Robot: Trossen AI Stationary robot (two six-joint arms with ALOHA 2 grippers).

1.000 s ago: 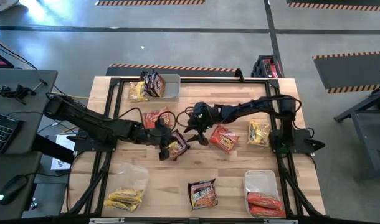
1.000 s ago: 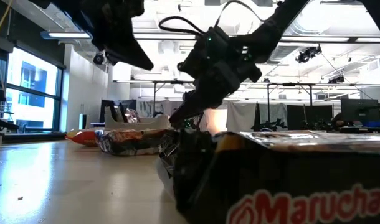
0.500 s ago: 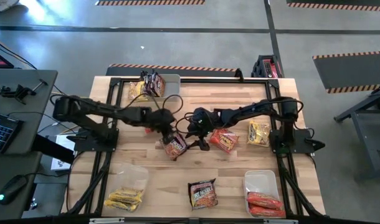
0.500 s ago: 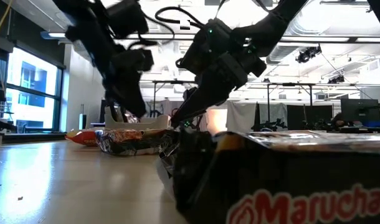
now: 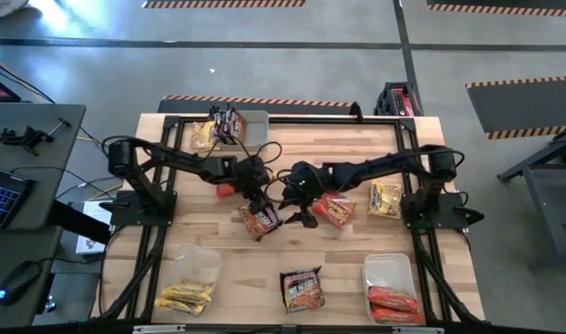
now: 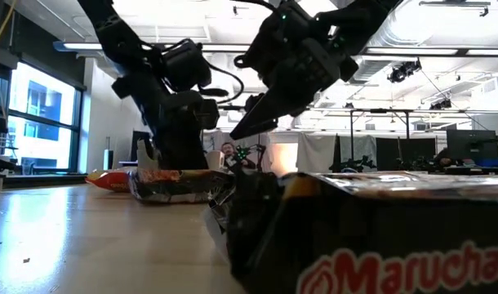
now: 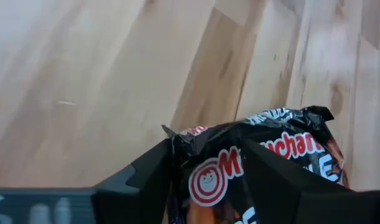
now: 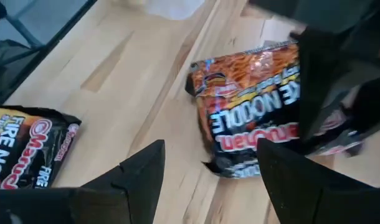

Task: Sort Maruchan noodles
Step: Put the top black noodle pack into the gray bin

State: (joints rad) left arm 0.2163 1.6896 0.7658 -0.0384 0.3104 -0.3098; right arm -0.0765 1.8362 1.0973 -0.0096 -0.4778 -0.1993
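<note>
A dark Maruchan noodle packet lies flat on the wooden table near its middle. My left gripper is open and low over the packet's far end, one finger on each side of it. My right gripper is open and hangs just to the right of the same packet, a little above it and holding nothing. In the low view the left gripper is down at the packet, and the right gripper slants down toward it. My left gripper stands astride the dark packet's far end, fingers pointing down from above. I cannot tell whether the fingers touch the packet, which lies on the table.
A red packet lies under my left arm. A red-orange packet and a yellow one lie to the right. Another dark packet lies near the front edge. Bins stand far left, near left and near right.
My left gripper has come down from above onto the dark packet's far end and has opened on the way. My right gripper has risen a little beside the packet. The packet has stayed on the table.
</note>
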